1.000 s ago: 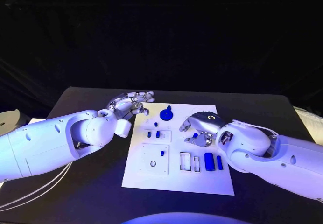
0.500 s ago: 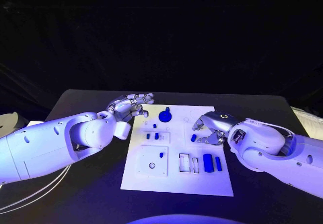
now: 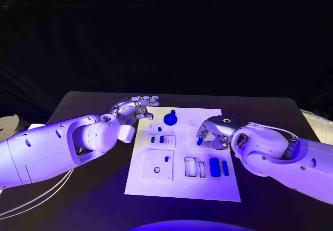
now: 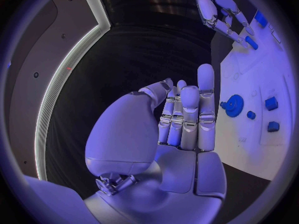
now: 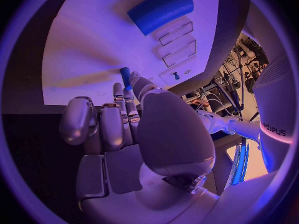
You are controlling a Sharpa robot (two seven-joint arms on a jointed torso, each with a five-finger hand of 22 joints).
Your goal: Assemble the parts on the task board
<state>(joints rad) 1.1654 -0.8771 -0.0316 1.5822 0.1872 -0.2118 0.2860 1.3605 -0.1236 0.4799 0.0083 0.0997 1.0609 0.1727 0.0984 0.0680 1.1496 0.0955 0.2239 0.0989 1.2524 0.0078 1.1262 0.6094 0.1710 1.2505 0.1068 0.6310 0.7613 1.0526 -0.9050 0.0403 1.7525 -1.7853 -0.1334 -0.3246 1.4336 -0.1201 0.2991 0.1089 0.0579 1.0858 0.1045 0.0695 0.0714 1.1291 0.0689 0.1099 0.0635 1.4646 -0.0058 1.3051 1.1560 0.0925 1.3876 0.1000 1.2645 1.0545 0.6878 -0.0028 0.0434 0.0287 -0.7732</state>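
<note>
- Head view: the right hand (image 3: 213, 131) is hovering over the right half of the flat white plastic task board (image 3: 182, 187), closing on a small blue peg-shaped part (image 3: 199, 141) between thumb and fingertip. The peg is still on the board between the fingers, its long axis running roughly toward the board's near edge, and it looks to be resting there rather than lifted, though that is a judgement. The row of rectangular white slots (image 3: 194, 167) and the two long blue bar-shaped parts (image 3: 218, 167) are lying nearer the robot than the peg, so any seating there is calling for a short move back toward the body.
- Head view: the left hand (image 3: 136, 106) is waiting at the board's far left corner, holding nothing. The blue gear-like round part (image 3: 171, 118) is sitting just beside it, nearer to this hand than to the right one.
- Left wrist view: the left hand (image 4: 181, 119) is showing its fingers straight and close together, nothing in them, with the blue gear (image 4: 234, 105) lying beyond the fingertips on the board.
- Right wrist view: the right hand (image 5: 118, 119) has the blue peg (image 5: 126, 76) at its fingertips, not yet gripped, the peg pointing out toward the board, with a large blue cylinder-shaped part (image 5: 161, 9) lying well beyond it.
</note>
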